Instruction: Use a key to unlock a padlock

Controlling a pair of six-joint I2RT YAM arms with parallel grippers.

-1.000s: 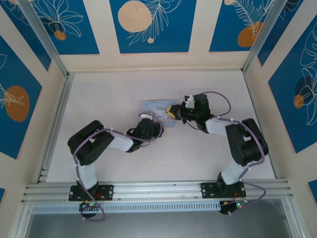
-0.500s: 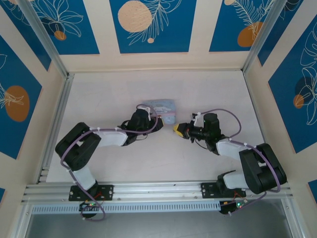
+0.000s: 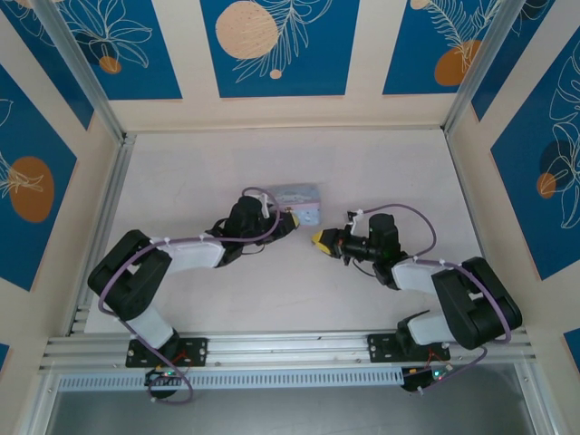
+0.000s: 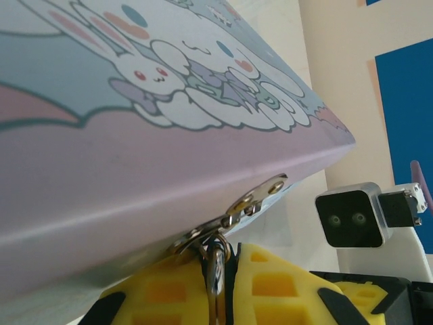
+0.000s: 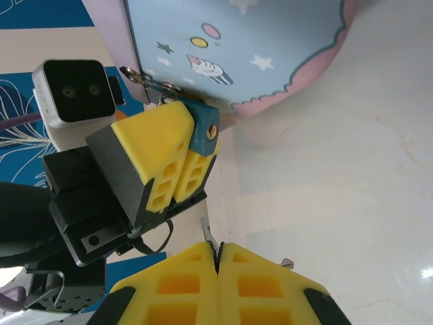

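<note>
A pastel cartoon tin (image 3: pixel 292 194) lies mid-table. From its metal hasp (image 4: pixel 254 200) hangs the small bluish padlock (image 5: pixel 201 128), keyhole end facing my right wrist camera. My left gripper (image 3: pixel 287 220) (image 4: pixel 226 274) is shut on the padlock, whose metal shackle (image 4: pixel 216 267) shows between the yellow fingers (image 5: pixel 166 152). My right gripper (image 3: pixel 319 239) (image 5: pixel 218 256) is shut on the key (image 5: pixel 208 235), a thin metal tip poking out from between the pads. That tip is a short gap away from the padlock and points roughly toward it.
The tin's blue-pink side (image 5: pixel 257 54) stands just beyond the padlock. White tabletop (image 5: pixel 338 183) lies open to the right and in front of the tin. Patterned walls (image 3: pixel 272 45) and an aluminium rail (image 3: pixel 290 344) enclose the table.
My right gripper has drawn back from the tin's right end to a spot nearer the front edge. The left arm has lifted its gripper, which is still at the tin's front right corner.
</note>
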